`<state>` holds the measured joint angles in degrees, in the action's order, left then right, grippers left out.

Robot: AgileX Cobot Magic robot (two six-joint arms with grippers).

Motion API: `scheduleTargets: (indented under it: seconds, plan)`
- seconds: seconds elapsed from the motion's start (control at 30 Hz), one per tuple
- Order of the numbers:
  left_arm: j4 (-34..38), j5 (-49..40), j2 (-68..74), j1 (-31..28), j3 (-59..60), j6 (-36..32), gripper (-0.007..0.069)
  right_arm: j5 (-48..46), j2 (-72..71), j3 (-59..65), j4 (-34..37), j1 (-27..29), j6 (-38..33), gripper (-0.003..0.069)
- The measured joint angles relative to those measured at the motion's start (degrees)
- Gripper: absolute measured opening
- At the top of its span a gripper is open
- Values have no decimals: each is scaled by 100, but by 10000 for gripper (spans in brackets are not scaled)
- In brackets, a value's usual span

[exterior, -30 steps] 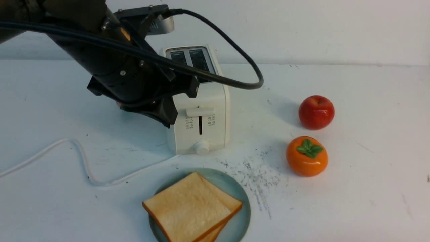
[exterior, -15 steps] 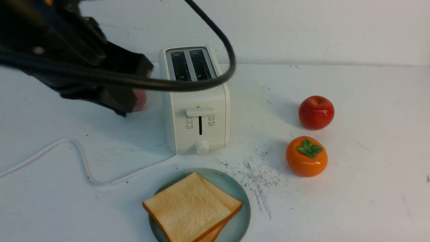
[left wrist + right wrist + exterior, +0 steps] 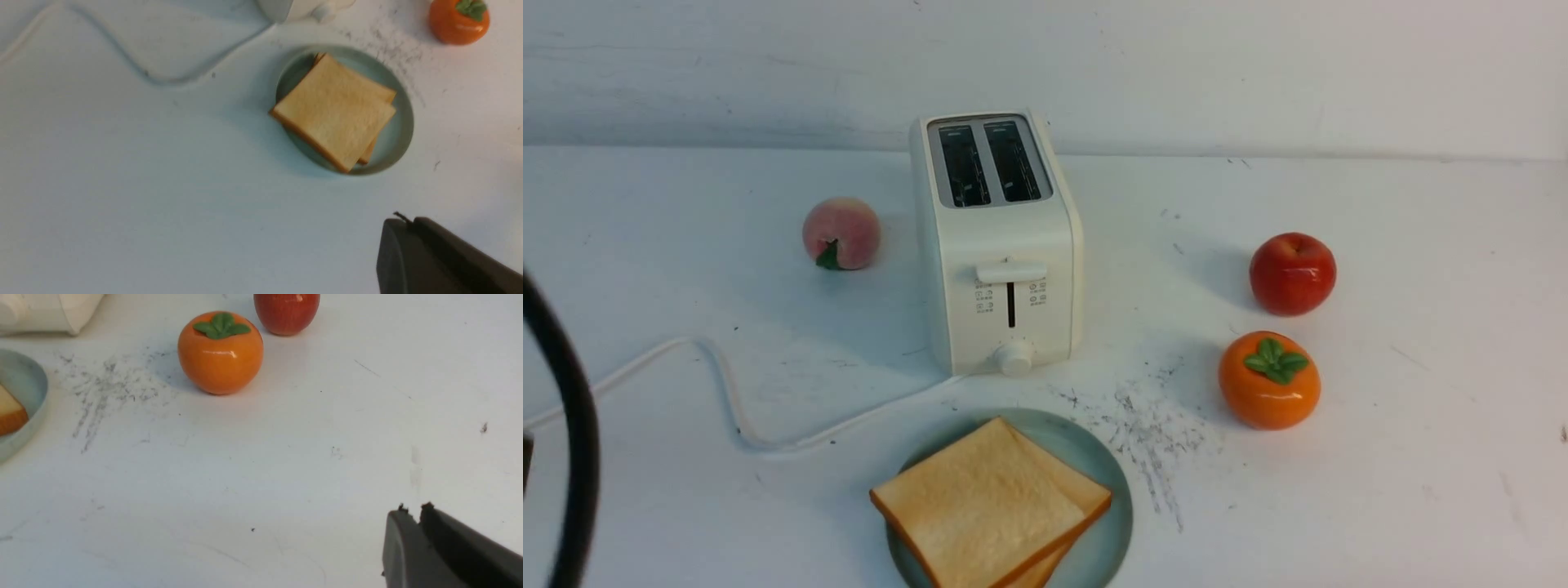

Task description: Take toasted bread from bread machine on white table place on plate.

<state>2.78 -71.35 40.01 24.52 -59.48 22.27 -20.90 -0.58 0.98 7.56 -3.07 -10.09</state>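
- The left arm, which crossed the upper left of the front view a second ago, had pulled out; only a black cable [image 3: 572, 457] remained at the left edge.
- That uncovered a peach [image 3: 841, 233] left of the toaster [image 3: 1001, 245], whose slots looked empty.
- Both toast [image 3: 984, 506] slices lay stacked on the plate [image 3: 1107, 490], bottom centre.
- Both left gripper [image 3: 408, 220] and right gripper [image 3: 412, 508] had jaws pressed together, holding nothing.
- The task looked complete.

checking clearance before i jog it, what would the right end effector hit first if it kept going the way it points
Probably nothing at once: ahead of the right end effector lies bare white table. Further along, roughly, stand the orange persimmon and red apple; depth is unclear.
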Motion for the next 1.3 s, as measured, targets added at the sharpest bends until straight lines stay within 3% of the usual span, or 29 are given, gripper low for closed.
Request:
scheduleTargets:
  seconds: [0.3, 0.4, 0.63, 0.77, 1.3]
  plan:
    - [-90, 833, -1213, 0, 2520, 553, -3, -47, 0, 7, 59, 0, 352, 75]
    - [-23, 1709, -1487, 0, 3015, 557, -3, -70, 0, 1, 75, 0, 356, 80]
    - [443, 5153, -1627, 0, 3771, 577, 0, -88, 0, 1, 75, 0, 356, 85]
    - [573, 6087, -1627, 0, 3800, 577, 1, -88, 0, 1, 75, 0, 356, 91]
    - [606, 6338, -1627, 0, 3824, 577, 4, -88, 0, 1, 75, 0, 356, 113]
